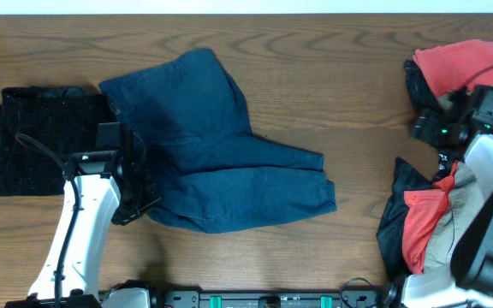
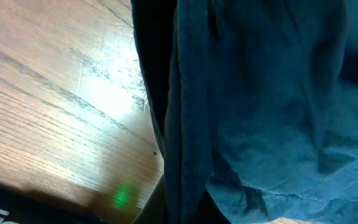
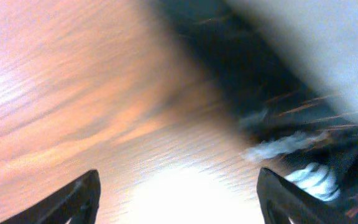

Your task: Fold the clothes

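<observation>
Left claw (image 1: 138,204) sat at the lower-left edge of the blue shorts (image 1: 216,145), which lay spread in the middle of the bench (image 1: 332,68). Blue cloth filled much of its wrist view, so whether it gripped could not be told. A black folded garment (image 1: 37,137) lay against the shorts' left side. Right claw (image 3: 178,180) hung wide open over bare wood, near the red and black clothes pile (image 1: 456,68), well apart from the shorts.
</observation>
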`<state>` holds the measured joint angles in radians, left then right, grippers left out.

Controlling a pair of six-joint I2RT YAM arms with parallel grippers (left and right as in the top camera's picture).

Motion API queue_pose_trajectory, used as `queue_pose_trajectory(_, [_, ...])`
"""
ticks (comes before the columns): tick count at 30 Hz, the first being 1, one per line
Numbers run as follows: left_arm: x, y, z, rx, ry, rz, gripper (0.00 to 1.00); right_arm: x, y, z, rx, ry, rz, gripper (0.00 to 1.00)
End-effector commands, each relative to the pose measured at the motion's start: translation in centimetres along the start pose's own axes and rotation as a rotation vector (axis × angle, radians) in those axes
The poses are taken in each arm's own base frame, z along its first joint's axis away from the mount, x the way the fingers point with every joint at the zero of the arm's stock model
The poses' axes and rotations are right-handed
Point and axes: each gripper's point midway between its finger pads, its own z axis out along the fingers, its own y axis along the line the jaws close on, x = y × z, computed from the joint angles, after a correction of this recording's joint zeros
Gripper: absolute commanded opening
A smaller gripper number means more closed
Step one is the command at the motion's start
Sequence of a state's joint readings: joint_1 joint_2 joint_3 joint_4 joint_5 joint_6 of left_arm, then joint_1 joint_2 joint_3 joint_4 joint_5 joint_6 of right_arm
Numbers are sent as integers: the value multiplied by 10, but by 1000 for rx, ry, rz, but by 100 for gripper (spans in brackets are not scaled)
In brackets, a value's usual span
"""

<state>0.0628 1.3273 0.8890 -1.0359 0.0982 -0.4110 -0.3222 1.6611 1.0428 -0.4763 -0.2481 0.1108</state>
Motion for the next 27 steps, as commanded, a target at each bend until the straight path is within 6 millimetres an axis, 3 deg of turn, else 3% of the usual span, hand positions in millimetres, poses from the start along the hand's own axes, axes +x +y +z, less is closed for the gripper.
queue_pose_trajectory(1, [-8, -1, -6, 7, -35, 4, 6, 31, 62, -22, -182, 102, -91, 83])
queue_pose_trajectory(6, [-9, -2, -6, 10, -40, 4, 6, 113, 98, -30, -184, 398, -153, 87])
queue_pose_trajectory(12, [-10, -3, -6, 13, -46, 4, 6, 175, 120, -28, -194, 553, -272, 88])
queue_pose_trajectory(19, [-11, -3, -6, 13, -46, 4, 6, 221, 133, -14, -206, 593, -333, 85])
queue_pose_trajectory(24, [-10, -3, -6, 13, -46, 4, 6, 242, 140, -2, -228, 577, -372, 81])
queue_pose_trajectory(27, [-10, -3, -6, 13, -46, 4, 6, 253, 139, -1, -224, 591, -368, 67])
